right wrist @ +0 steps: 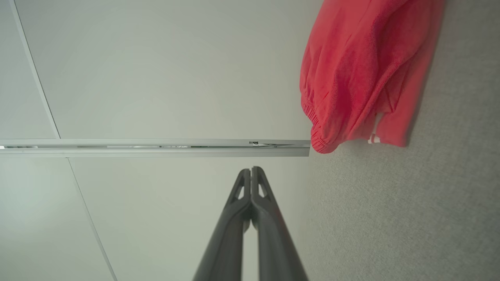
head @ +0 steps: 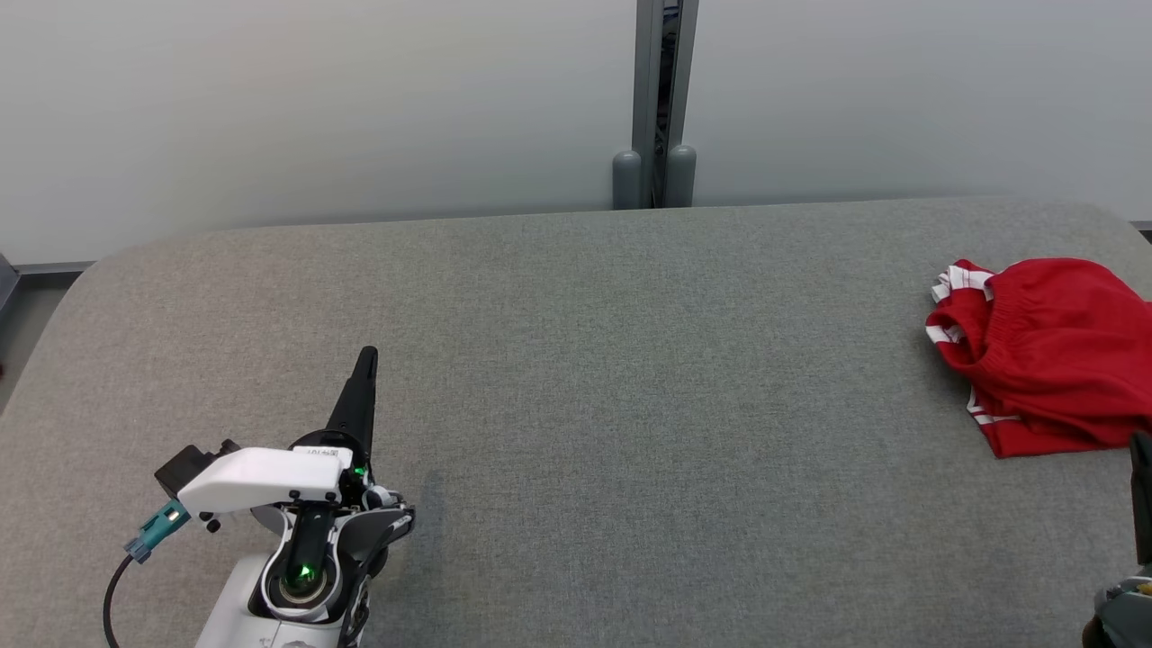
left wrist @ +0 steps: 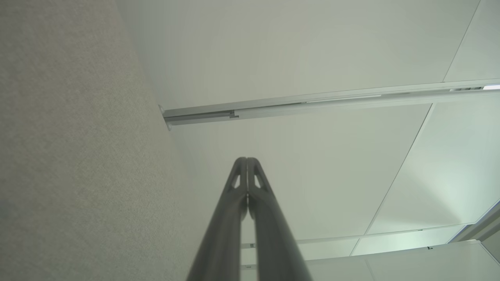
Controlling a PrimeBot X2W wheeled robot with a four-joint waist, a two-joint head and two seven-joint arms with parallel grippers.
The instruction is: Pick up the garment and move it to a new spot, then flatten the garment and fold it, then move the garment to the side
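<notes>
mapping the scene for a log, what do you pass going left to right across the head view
left claw → grey wall post → red shorts

The head view's right edge is cutting off the red garment (head: 1053,351), so its far side is lying out of sight, and the right wrist view's top edge is cropping its upper part too. The right gripper (head: 1142,450) is peeking in as a dark sliver at the head view's lower right edge, most of it falling outside the frame.
</notes>
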